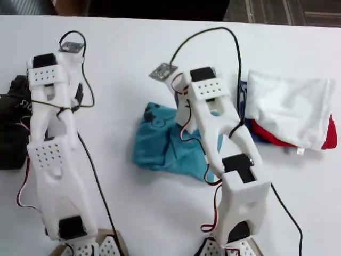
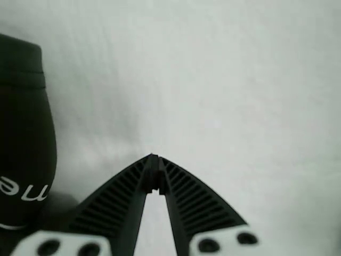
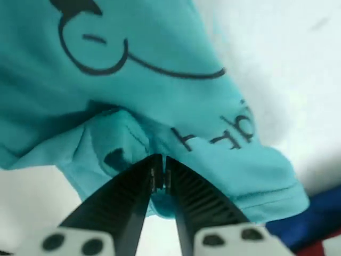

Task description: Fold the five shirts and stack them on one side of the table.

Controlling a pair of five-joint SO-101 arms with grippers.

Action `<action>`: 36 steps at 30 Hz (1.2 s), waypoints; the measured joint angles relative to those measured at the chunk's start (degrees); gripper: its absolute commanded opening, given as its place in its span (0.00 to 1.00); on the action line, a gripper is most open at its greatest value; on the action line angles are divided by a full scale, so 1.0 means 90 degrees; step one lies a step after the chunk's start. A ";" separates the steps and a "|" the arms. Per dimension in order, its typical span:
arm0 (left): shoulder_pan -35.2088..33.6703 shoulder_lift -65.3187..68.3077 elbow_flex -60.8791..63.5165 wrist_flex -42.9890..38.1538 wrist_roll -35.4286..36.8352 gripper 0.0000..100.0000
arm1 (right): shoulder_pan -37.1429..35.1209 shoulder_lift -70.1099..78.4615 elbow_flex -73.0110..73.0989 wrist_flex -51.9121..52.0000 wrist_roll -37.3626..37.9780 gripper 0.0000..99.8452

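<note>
A crumpled teal shirt with a dark line drawing lies mid-table under my right arm. In the right wrist view my right gripper is shut at a bunched fold of that teal shirt, and creases run toward its tips. My left gripper is shut with nothing in it, above bare white table. A black shirt sits just beside it, at the table's left edge. On the right, a white shirt lies on top of a red shirt and a blue shirt.
The white table has bare room along its far side and between the two arms. Black and red cables hang off my right arm over the teal shirt. Corners of the blue shirt and the red shirt lie next to the teal one.
</note>
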 measured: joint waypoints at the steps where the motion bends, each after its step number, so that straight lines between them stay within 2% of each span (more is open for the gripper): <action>1: 0.0000 0.0000 0.0000 0.0000 0.0000 0.03 | 0.0000 -0.0059 0.0156 0.0000 0.0010 0.02; 9: 0.0000 0.0000 0.0000 0.0000 0.0000 0.03 | 0.0000 -0.1719 0.1963 -0.0010 0.0313 0.02; 13: 0.0000 0.0000 0.0000 0.0000 0.0000 0.03 | 0.0000 -0.2549 0.2960 -0.0400 0.0313 0.02; 19: 0.0000 0.0000 0.0000 0.0000 0.0000 0.03 | -0.0107 -0.3399 0.3116 -0.1094 0.0313 0.02; 28: 0.0000 0.0000 0.0000 0.0000 0.0000 0.03 | -0.0791 -0.3243 0.2862 -0.1788 -0.0234 0.02; 36: 0.0000 0.0000 0.0000 0.0000 0.0000 0.03 | -0.0635 -0.2090 0.2862 -0.1748 -0.0234 0.02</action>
